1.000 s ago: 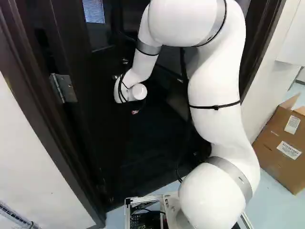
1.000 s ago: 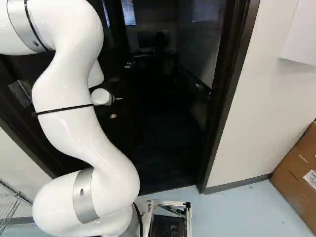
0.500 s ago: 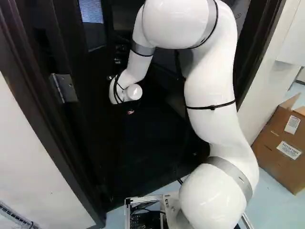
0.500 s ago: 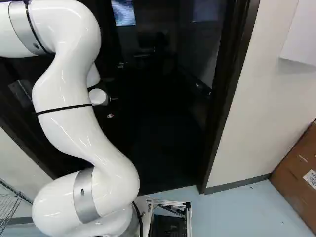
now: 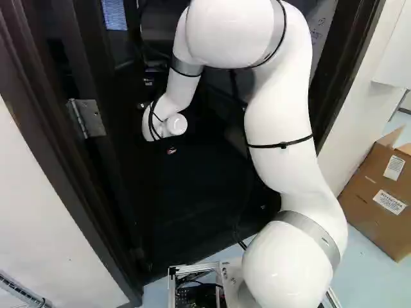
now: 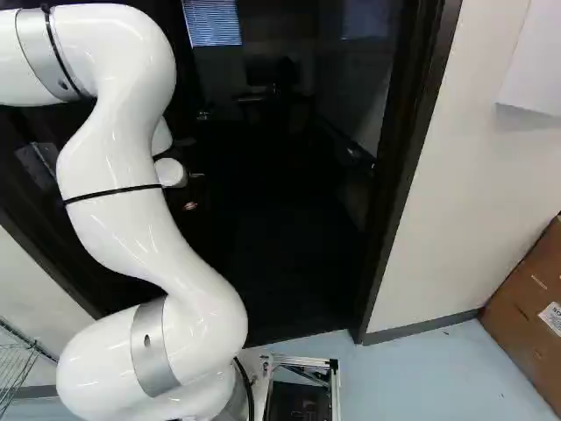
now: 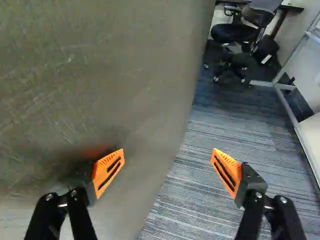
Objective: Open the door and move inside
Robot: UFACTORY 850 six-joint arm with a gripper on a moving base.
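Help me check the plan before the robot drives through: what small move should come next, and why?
Probably nudge the door a little wider: one finger of the open gripper looks close against it, carpet shows past its edge, and the base is outside the doorway.

Doorway interior (image 6: 280, 263): deep shadow, detail lost. Arm (image 5: 289, 167): brightly lit, glossy highlights. Wrist view: soft shadow on door (image 7: 100, 75).
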